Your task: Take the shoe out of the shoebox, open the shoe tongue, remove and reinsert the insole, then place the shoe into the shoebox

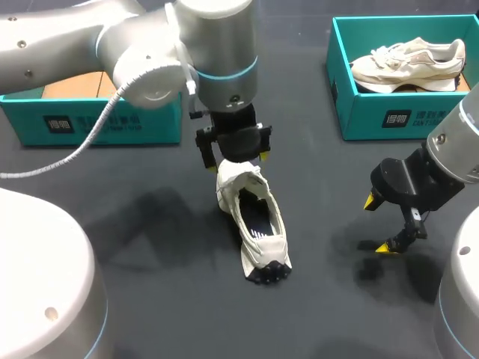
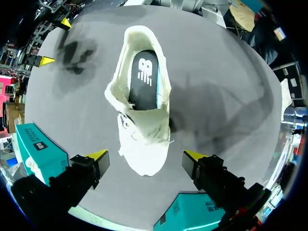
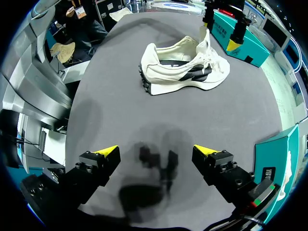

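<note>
The left claw [image 1: 238,161], fingers apart, hangs over the shoe [image 1: 258,239] tongue [image 1: 241,179], likely to open it; the right claw [image 1: 378,224] waits, also apart.

Bare table [image 1: 150,217] — left of shoe [image 1: 254,224]

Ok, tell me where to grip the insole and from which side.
I'd take the insole at its heel end, from above: the shoe stands upright with its opening up, only that end lies bare, and the tongue covers the front.
</note>
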Motion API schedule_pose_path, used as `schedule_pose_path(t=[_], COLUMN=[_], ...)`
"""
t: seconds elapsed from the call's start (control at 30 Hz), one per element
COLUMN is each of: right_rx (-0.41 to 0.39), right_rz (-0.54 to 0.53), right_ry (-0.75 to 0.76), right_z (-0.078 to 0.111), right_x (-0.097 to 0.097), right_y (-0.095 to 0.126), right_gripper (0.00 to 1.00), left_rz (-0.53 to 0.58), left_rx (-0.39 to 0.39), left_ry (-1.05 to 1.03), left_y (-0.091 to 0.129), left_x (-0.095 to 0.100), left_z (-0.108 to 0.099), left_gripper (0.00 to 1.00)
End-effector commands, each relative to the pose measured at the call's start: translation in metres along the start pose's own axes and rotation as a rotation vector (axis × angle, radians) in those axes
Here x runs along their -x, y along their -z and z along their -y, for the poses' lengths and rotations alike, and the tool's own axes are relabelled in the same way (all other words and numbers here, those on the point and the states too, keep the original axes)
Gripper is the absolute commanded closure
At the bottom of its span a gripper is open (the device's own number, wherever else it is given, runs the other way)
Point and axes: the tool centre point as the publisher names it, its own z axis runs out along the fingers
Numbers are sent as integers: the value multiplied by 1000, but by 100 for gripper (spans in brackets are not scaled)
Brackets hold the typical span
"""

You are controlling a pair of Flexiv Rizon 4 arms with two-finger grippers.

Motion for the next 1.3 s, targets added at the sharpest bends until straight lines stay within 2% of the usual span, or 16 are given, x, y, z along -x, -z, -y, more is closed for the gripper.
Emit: schedule_pose_path(t=[0.03,0.27,0.33,0.37,0.43,0.53,0.67,0.7,0.77,0.87,1.03,1.17,1.3], right_rx=[-2,-2,-2,-2,-2,-2,-2,-2,-2,-2,-2,-2,-2], right_rz=[3,3,3,3,3,3,3,3,3,3,3,3,3], right_ry=[-1,-1,-1,-1,-1,-1,-1,-1,-1,-1,-1,-1,-1], right_z=[0,0,0,0,0,0,0,0,0,0,0,0,0], right_x=[-2,-2,-2,-2,-2,-2,-2,-2,-2,-2,-2,-2,-2], right_y=[0,0,0,0,0,0,0,0,0,0,0,0,0], right_gripper=[0,0,0,0,0,0,0,0,0,0,0,0,0], left_rz=[0,-6,-9,-10,-13,-16,-17,-14,-12,-7,-24,-11,-11], left_rx=[-24,-62,-72,-70,-72,-63,-59,-64,-64,-74,-81,-138,-154], left_ry=[-8,-42,-47,-47,-52,-55,-59,-59,-59,-65,-85,-95,-109], left_y=[16,27,28,28,30,32,35,36,37,34,16,5,-3], left_x=[-3,0,1,2,3,5,8,9,10,13,18,20,20], left_z=[-19,-34,-37,-38,-39,-39,-40,-40,-39,-30,-8,8,22], left_gripper=[0,2,14,29,51,51,56,61,61,60,60,62,63])
